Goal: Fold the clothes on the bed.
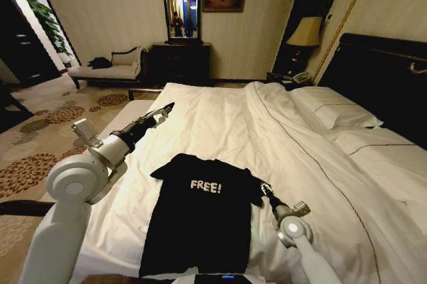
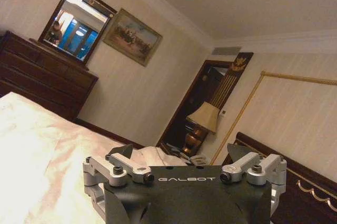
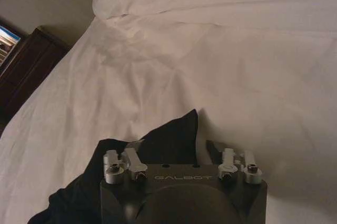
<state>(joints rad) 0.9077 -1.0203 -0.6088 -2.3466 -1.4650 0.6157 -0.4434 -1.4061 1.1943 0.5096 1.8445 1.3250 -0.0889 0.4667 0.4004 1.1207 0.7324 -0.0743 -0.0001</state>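
The black short-sleeved T-shirt with white "FREE!" lettering (image 1: 200, 221) lies flat on my white-duveted double bed (image 1: 220, 127). My right gripper (image 3: 174, 153) sits jaws open at its sleeve; my left gripper (image 1: 162, 113) hovers open above the duvet.

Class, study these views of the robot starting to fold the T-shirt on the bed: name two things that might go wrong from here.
1. The right pincer sits open at the black T-shirt's sleeve, low on the white duvet; closing may pinch duvet with the cloth.
2. The left pincer is raised, open, away from the shirt; a one-sided lift may drag it askew.
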